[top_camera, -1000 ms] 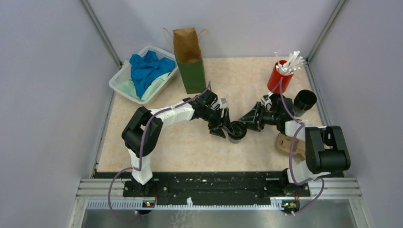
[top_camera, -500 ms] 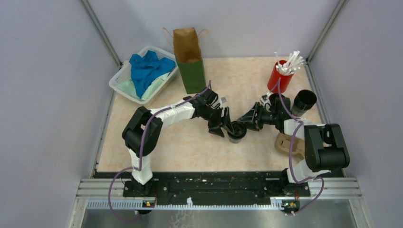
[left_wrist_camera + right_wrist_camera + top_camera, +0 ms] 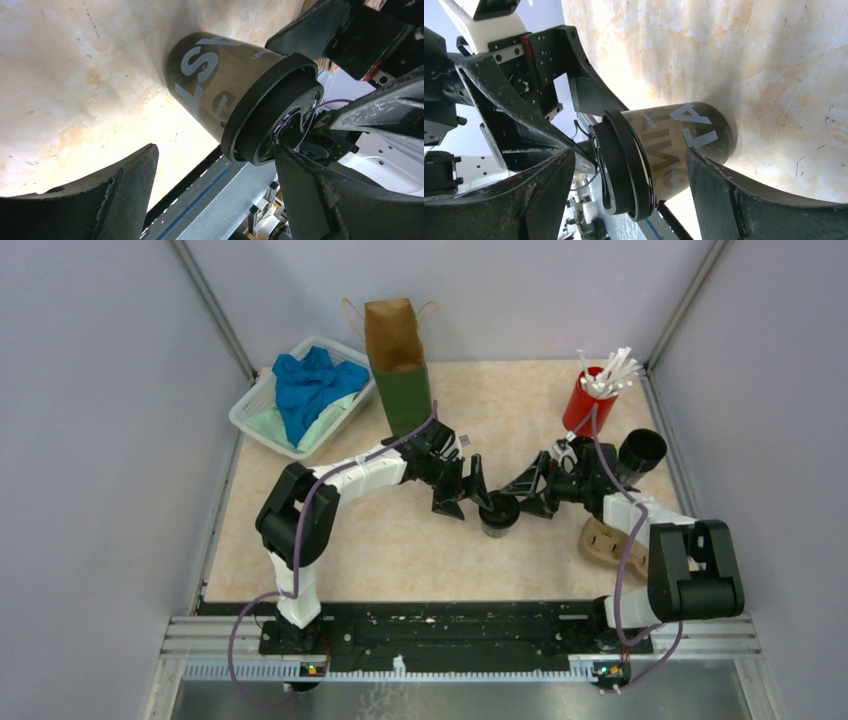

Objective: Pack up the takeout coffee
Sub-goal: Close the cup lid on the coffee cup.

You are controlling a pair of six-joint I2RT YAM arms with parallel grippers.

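Bracketing the takeout coffee (image 3: 498, 514) from opposite sides, your left pincer (image 3: 215, 150) and right pincer (image 3: 630, 155) indicated the pick-up step. The lidded cup stood upright on the table (image 3: 400, 555), nearer the arm bases than the paper bag (image 3: 400, 370) and right of it. Both pincers were spread, neither clamping the cup. The next move likely required one pincer to close on it while the other withdrew, before lifting toward the bag.

**Both arms reach inward, grippers facing, jaws apart**

Left arm stretches forward and to the right, left gripper (image 3: 463, 501) tilted down with fingers spread wide. Right arm reaches left, right gripper (image 3: 527, 499) low with fingers also spread. The grippers are close together.
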